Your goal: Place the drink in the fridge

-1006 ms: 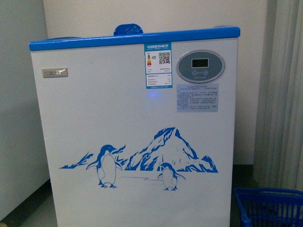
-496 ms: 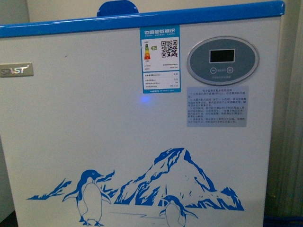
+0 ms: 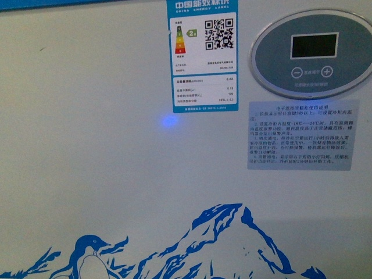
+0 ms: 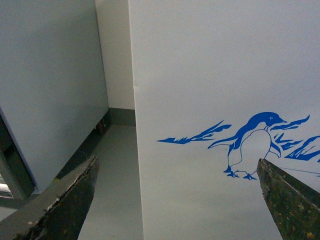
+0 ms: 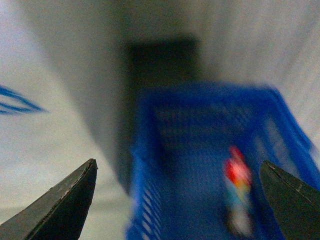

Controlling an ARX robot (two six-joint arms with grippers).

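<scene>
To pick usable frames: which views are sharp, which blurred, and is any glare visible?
Front view: sharp, a small blue glow on the fridge. Left wrist view: sharp, penguin decal crisp. Right wrist view: motion-blurred; blue basket and the colourful item inside are smeared.

The front camera sits very close to the fridge (image 3: 87, 145), squarely facing its white front, with the control panel (image 3: 311, 52) at upper right and the penguin decal (image 3: 87, 258) along the bottom edge. The left wrist camera, near the fridge's corner, shares that penguin. The blurred right wrist camera looks down into a blue basket (image 5: 200, 150).
</scene>
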